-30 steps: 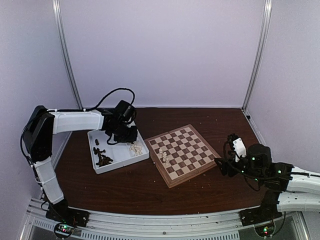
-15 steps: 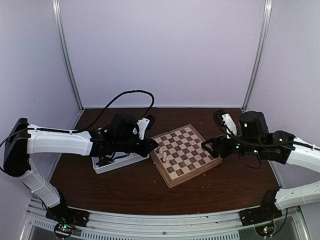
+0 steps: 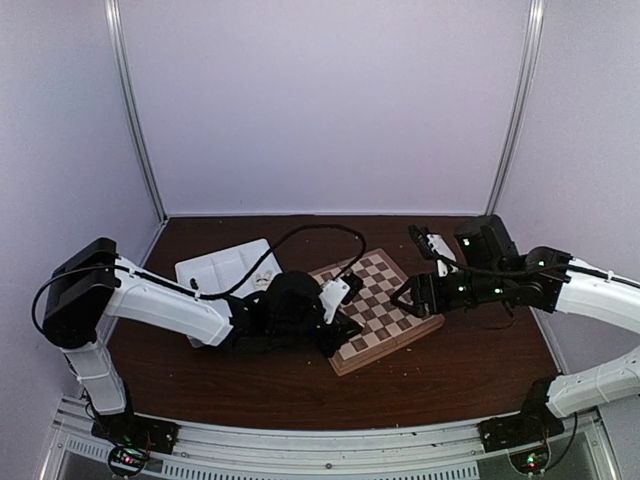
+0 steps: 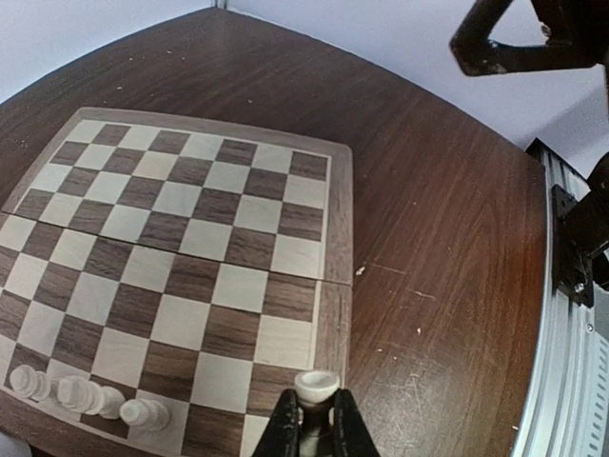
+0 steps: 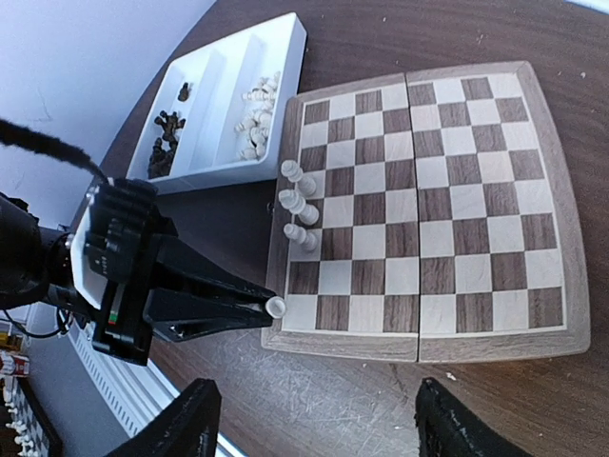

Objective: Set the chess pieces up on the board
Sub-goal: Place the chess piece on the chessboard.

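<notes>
Since only 3 white pcs [image 4: 86, 395] stand on the board [image 4: 205, 243], I'm barely started: left gripper [image 4: 315, 419] pinches a 4th pc [image 4: 316, 384] at its corner, right gripper [image 3: 412, 292] is open, other pcs [image 5: 252, 119] sit in tray [image 5: 228, 173].

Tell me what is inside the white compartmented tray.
One compartment of the tray holds heaped dark brown chess pieces, another holds cream chess pieces. Anything lying under the heaps is covered, so the full count cannot be told.
</notes>
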Robot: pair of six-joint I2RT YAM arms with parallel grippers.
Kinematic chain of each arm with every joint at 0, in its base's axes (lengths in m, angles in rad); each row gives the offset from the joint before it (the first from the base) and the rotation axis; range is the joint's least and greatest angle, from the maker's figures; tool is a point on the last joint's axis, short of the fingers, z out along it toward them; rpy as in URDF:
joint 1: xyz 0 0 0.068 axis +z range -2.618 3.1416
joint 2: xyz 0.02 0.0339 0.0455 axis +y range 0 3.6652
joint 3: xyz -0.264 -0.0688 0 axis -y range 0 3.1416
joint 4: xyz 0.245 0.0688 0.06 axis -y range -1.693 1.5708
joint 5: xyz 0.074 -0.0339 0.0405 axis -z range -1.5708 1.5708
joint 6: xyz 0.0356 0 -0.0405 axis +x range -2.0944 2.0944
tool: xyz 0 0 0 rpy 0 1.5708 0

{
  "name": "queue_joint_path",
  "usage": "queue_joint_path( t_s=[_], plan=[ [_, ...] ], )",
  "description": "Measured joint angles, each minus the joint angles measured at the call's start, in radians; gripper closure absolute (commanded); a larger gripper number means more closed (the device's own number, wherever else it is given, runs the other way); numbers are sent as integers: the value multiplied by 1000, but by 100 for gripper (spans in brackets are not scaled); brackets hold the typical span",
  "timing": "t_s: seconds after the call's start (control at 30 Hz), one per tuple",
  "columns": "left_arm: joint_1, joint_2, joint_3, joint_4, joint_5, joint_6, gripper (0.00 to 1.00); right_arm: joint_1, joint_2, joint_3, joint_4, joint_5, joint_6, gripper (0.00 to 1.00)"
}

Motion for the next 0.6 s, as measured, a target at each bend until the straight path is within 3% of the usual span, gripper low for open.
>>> queue_joint_path(
  t_s=[0.27,0.6],
  plan=[
    [-21,90,-7,194,0,89,93,-56,98,-71,67,-147,74,33],
    [-60,203,-8,238,-83,182,93,-67,240,-138,200,-232,117,37]
  ],
)
